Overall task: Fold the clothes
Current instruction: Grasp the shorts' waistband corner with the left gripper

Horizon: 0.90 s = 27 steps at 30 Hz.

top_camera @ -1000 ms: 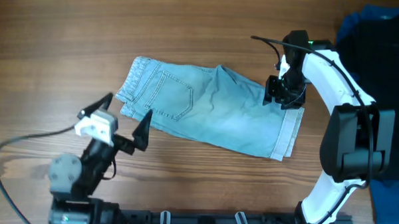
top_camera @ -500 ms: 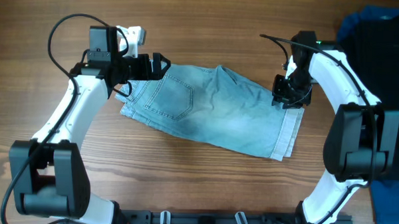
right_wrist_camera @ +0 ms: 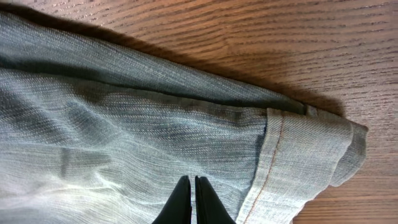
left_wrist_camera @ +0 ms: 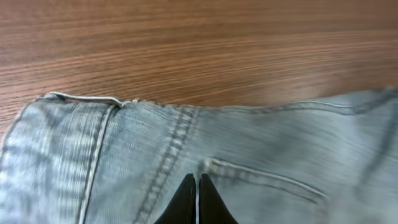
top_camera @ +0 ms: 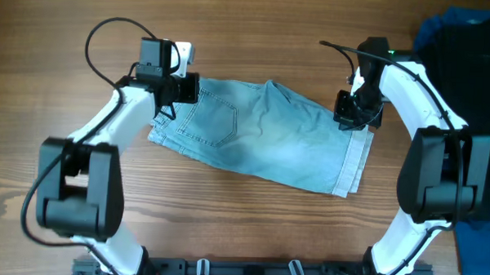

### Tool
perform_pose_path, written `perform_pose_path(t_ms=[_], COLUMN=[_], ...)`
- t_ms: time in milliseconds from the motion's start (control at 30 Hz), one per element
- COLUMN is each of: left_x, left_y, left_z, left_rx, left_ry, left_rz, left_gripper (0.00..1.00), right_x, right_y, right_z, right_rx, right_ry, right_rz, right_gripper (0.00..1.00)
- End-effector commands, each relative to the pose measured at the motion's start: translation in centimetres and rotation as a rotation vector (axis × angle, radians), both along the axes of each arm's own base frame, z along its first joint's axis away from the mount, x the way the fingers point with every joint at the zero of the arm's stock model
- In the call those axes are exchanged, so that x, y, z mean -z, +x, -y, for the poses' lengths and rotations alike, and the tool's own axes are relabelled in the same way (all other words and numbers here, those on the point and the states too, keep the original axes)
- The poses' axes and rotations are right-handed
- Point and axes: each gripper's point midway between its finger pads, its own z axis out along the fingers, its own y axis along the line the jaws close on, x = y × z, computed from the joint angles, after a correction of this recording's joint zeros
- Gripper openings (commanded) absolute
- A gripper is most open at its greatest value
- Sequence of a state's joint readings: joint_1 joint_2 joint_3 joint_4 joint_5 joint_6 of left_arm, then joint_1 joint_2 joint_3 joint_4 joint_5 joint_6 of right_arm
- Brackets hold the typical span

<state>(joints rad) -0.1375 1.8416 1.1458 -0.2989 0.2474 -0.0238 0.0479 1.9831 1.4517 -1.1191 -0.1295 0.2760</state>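
Observation:
The light blue denim shorts (top_camera: 261, 138) lie flat on the wooden table (top_camera: 61, 33), waistband to the left and hemmed legs to the right. My left gripper (top_camera: 184, 90) sits over the waistband end by the back pocket. In the left wrist view its tips (left_wrist_camera: 197, 178) are pinched together in the air over the denim (left_wrist_camera: 280, 137), by the pocket corner. My right gripper (top_camera: 352, 117) is at the far right leg. In the right wrist view its tips (right_wrist_camera: 192, 179) are shut above the cloth (right_wrist_camera: 124, 106) just left of the stitched hem (right_wrist_camera: 292, 155).
A black garment (top_camera: 468, 55) lies at the table's right edge with a royal-blue garment (top_camera: 478, 244) under and below it, close behind the right arm. Bare wood surrounds the shorts on the far, near and left sides.
The left arm swung from the near left up to the waistband and its jaws closed there. The right jaws closed above the leg near the hem, hardly shifting.

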Motion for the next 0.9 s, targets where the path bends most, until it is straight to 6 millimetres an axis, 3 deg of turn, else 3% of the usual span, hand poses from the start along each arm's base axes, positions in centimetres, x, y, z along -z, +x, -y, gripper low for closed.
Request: perform_pose_path(t_ms=[0, 200, 267, 333, 467, 600, 633, 767, 867], left_x=[1.8, 6.1, 6.9, 7.2, 7.8, 7.8, 7.2, 1.6, -3.2], left_y=[1.2, 0.6, -0.5, -1.5, -3.8, -5.1, -5.3, -6.2, -7.5], left_z=[-0.5, -2.3, -5.5, -7.3, -7.8, -8.0, -8.0, -8.0, -7.7], left_rx=[-0.016, -0.064, -0.237, -0.350, -0.489, -0.568, -0.577, -0.579, -0.571], left_ry=[0.043, 0.139, 0.255, 0.311, 0.282, 0.270, 0.265, 0.240, 0.187], left_rz=[0.008, -0.077, -0.140, -0.182, -0.289, -0.338, -0.339, -0.286, -0.232], left_gripper=[0.04, 0.04, 0.04, 0.04, 0.04, 0.04, 0.04, 0.04, 0.04], right_x=[0.4, 3.8, 4.4, 5.2, 5.9, 6.0, 6.0, 5.6, 4.2], right_y=[-0.2, -1.3, -2.0, -2.4, -2.9, -1.7, -1.0, 0.9, 1.7], right_z=[0.7, 2.8, 4.7, 5.7, 7.8, 9.2, 9.2, 7.4, 5.8], right_rx=[0.041, 0.117, 0.180, 0.206, 0.251, 0.266, 0.233, 0.172, 0.101], right_ry=[-0.038, -0.124, -0.192, -0.198, -0.219, -0.220, -0.212, -0.095, 0.006], right_rz=[-0.014, -0.007, -0.023, -0.022, -0.023, 0.030, 0.058, 0.122, 0.144], right_gripper=[0.04, 0.04, 0.04, 0.04, 0.04, 0.04, 0.04, 0.06, 0.18])
